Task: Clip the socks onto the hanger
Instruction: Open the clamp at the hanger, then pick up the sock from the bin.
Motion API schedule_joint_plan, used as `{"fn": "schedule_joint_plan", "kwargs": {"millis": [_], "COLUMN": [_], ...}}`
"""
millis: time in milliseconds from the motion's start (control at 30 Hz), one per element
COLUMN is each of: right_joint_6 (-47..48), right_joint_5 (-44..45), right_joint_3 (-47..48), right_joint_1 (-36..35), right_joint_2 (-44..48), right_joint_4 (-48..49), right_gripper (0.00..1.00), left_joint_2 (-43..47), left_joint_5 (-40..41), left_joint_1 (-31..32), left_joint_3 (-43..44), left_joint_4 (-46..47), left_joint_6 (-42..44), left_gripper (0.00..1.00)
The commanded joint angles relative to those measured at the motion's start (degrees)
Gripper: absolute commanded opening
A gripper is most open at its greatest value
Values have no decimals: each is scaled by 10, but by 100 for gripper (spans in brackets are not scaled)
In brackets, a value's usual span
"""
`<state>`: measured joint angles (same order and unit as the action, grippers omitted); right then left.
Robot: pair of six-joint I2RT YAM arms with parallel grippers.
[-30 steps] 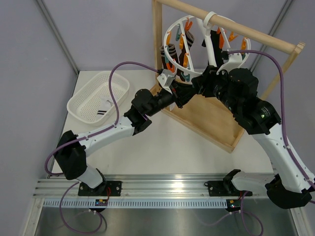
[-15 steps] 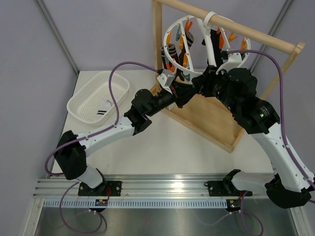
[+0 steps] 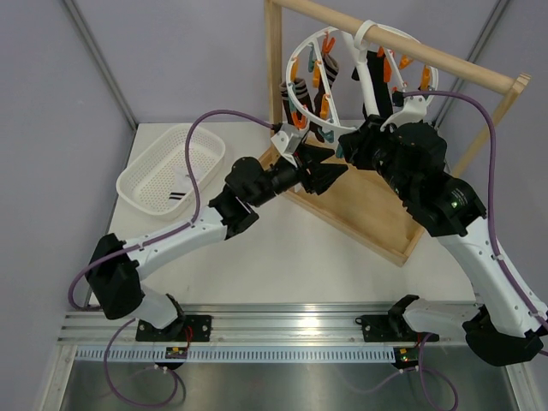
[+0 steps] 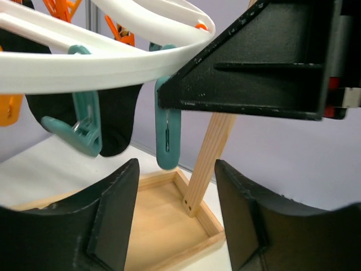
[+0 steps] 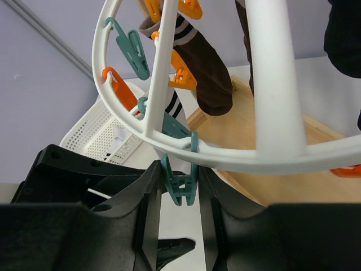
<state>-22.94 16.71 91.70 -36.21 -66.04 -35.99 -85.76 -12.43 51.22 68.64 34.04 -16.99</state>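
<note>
Under the hanger (image 5: 265,161) ring's lower rim, your right pincer (image 5: 179,178) brackets a teal clip (image 5: 180,192), jaws narrow; whether they squeeze it, cannot tell. The clip's long axis hangs down from the ring. Just below that rim, your left pincer (image 4: 176,175) stands wide, nothing held. Several dark socks hang clipped within the ring. One striped sock (image 3: 178,192) lies in the basket (image 3: 147,157), well off to the ring's left. Your left arm is nearer, so the fetch is probably its job.
</note>
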Motion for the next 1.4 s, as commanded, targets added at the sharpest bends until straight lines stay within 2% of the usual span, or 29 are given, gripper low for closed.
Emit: {"fn": "schedule_joint_plan", "kwargs": {"millis": [0, 33, 100, 233, 533, 633, 767, 833, 1000, 1133, 1367], "right_joint_6": [-29, -37, -52, -90, -177, -198, -214, -217, -212, -205, -190], "right_joint_5": [37, 43, 44, 46, 44, 41, 26, 22, 11, -3, -17], "right_joint_3": [-13, -15, -24, -47, -72, -69, -82, -89, -101, -106, -114], "right_joint_1": [0, 0, 0, 0, 1, 0, 1, 1, 1, 1, 1], "right_joint_2": [14, 15, 19, 28, 49, 46, 43, 46, 49, 49, 53], "right_joint_4": [13, 10, 9, 19, 25, 16, 21, 29, 40, 47, 58], "right_gripper": [0, 0, 0, 0, 0, 0, 0, 0, 0, 0, 0], "left_joint_2": [51, 58, 81, 127, 226, 240, 243, 236, 206, 134, -22], "left_joint_5": [23, 33, 62, 121, 280, 321, 334, 326, 276, 247, 235], "left_joint_1": [4, 4, 4, 2, -29, -53, -124, -155, -277, -372, -465], "left_joint_3": [-11, -13, -18, -19, -16, -11, -14, -16, -11, 14, 97], "left_joint_4": [-12, -25, -59, -139, -333, -409, -492, -536, -601, -659, -717], "left_joint_6": [8, 9, 11, 7, 9, 9, -6, -17, -45, -46, -27], "left_gripper": [61, 68, 76, 84, 91, 93, 93, 93, 96, 99, 98]}}
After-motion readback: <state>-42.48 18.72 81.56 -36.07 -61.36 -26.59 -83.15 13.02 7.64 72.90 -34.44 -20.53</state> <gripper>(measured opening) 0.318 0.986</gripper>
